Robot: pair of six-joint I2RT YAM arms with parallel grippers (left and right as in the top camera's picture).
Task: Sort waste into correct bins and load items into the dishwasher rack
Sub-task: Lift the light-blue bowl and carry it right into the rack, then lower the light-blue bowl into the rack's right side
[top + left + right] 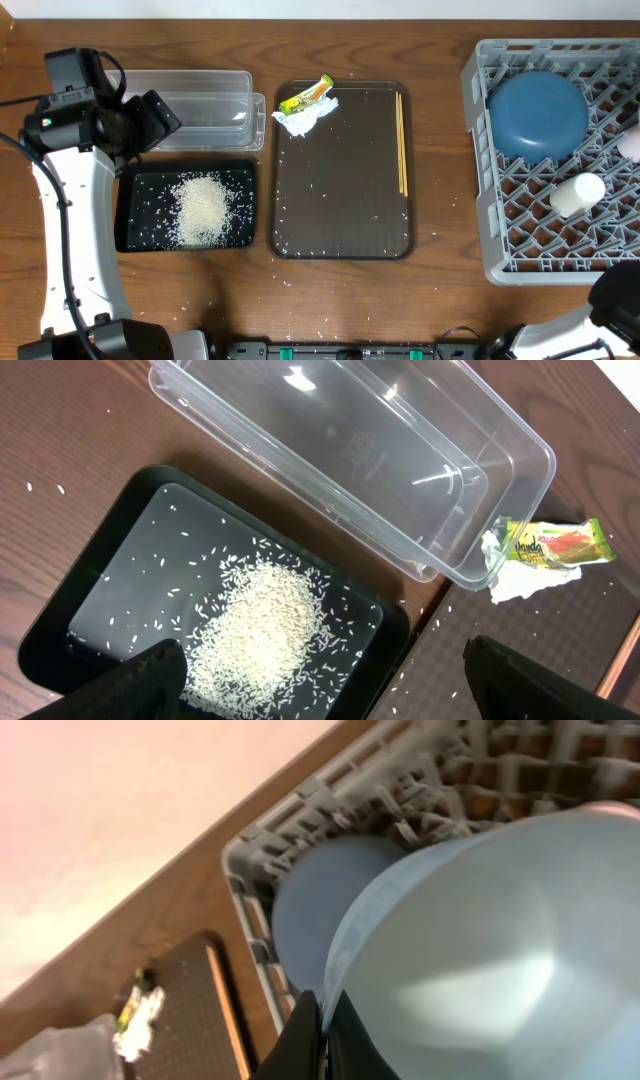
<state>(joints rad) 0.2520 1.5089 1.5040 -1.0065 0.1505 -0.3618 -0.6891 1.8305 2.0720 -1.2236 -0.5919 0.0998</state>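
Rice (pixel 203 207) sits heaped in the middle of the black tray (pixel 135 235), at 8 o'clock in the overhead view. I see stray grains across the tray floor, on the brown serving tray (pixel 340 200) at centre, and on the table (pixel 440 290).

The clear tub (pixel 200 85) lies at 10 o'clock, just beside the black tray's far edge.

The left gripper (pixel 320 685) hangs above the black tray, on the side nearer the clear tub. Its fingers are spread wide and free of any object.

The snack wrapper (pixel 306 93) and the paper scrap (pixel 305 120) touch each other at the serving tray's 11 o'clock corner. The chopsticks (pixel 402 140) lie together along its 3 o'clock edge.

The dishwasher rack (pixel 500 230) is at 3 o'clock. The dark blue dish (pixel 537 112) rests bottom-up in the rack's 11 o'clock part. The cup (pixel 577 192) lies on its side at the dish's 5 o'clock.

In the right wrist view, the right gripper (pixel 323 1035) is pinched together on the rim of the light blue bowl (pixel 500 940). The bowl is held over the rack, with the dark blue dish behind it.
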